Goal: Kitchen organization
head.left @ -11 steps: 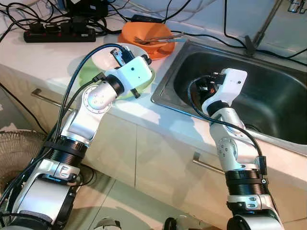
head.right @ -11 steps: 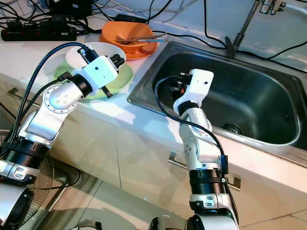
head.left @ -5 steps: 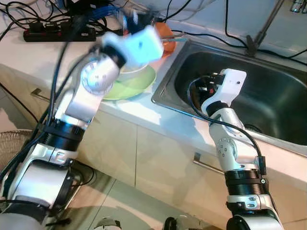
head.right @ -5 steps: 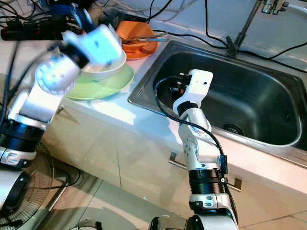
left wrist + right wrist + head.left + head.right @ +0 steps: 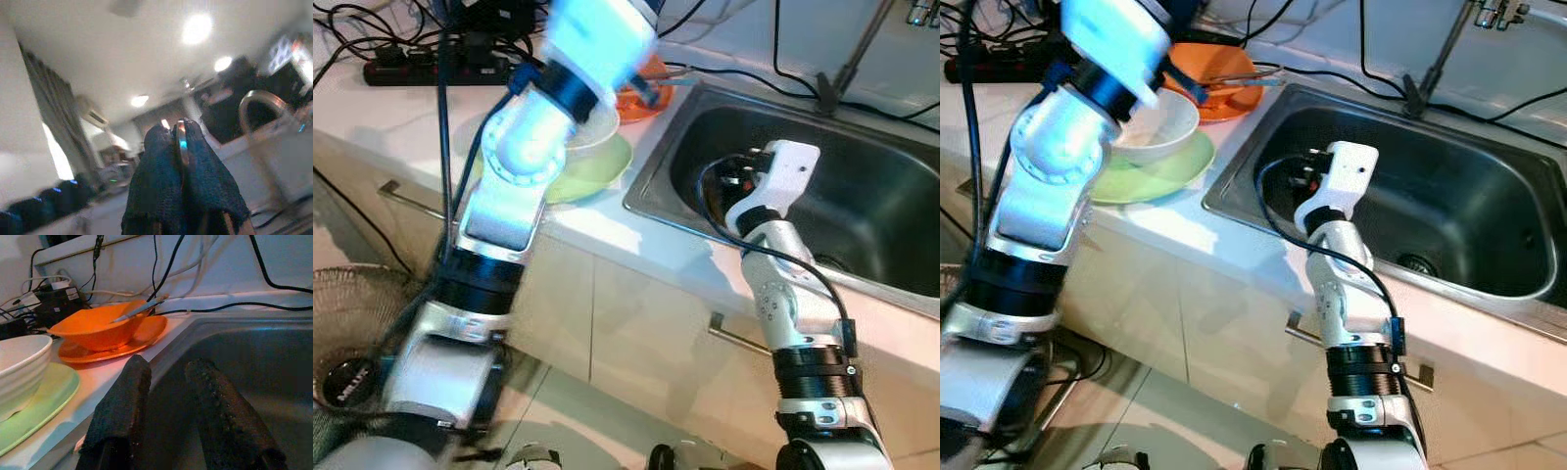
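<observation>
A white bowl point(image 5: 1160, 132) stands on a light green plate point(image 5: 1151, 171) on the counter left of the sink point(image 5: 1449, 196). Behind it, an orange bowl point(image 5: 98, 328) holding cutlery rests on an orange plate point(image 5: 142, 335). My left arm is raised high above the white bowl and blurred. In its wrist view the left gripper point(image 5: 179, 128) points up toward the ceiling, shut on a thin metal utensil point(image 5: 181, 142). My right gripper point(image 5: 164, 377) is held level above the sink near its left wall, open, with nothing between its fingers.
A black power strip point(image 5: 421, 70) and tangled cables lie at the back of the counter. The faucet stem point(image 5: 1435, 59) rises behind the sink. Cabinet handles run along the counter front. A fan point(image 5: 342, 323) stands on the floor at lower left.
My left arm has swung up from the white bowl to well above the counter, its wrist now aimed at the ceiling. The right arm has stayed above the sink.
</observation>
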